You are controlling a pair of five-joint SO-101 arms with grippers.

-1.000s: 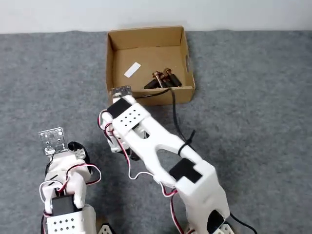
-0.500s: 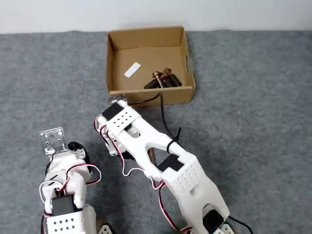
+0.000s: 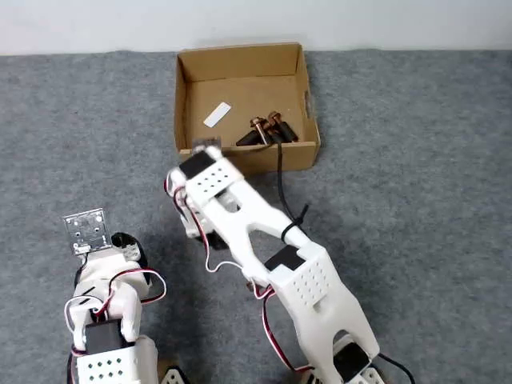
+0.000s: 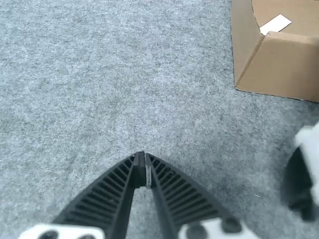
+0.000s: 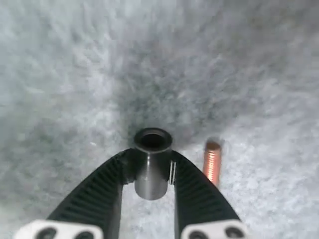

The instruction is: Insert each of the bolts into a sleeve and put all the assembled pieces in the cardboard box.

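Two arms work over a grey carpeted surface (image 3: 416, 200), seen from above. The cardboard box (image 3: 181, 104) stands open at 12 o'clock on the surface. On the box floor, toward its 4 o'clock corner, lie assembled pieces (image 3: 268, 130), copper bolt heads showing at the ends of dark sleeves. They touch one another; their exact count cannot be told. A white slip (image 3: 217, 114) lies flat on the box floor at about 10 o'clock from them.

The right arm (image 3: 256, 232) stretches from 5 o'clock on the surface up toward the near wall of the box, with its wrist just short of that wall. In its wrist view the right gripper (image 5: 151, 158) pinches a black sleeve (image 5: 152, 174) between its two ribbed fingers (image 5: 107, 191), one on each side of the barrel. The sleeve's open bore faces the camera and is unfilled. A copper bolt (image 5: 213, 162) lies on the carpet just beside the sleeve, apart from it and from the fingers.

The left arm (image 3: 108, 304) sits at 7 o'clock on the surface, well apart from the box. In its wrist view the left gripper (image 4: 144, 169) is above bare carpet, its fingers pressed together at the tips and holding nothing. One corner of the box and the white slip appear farther off.
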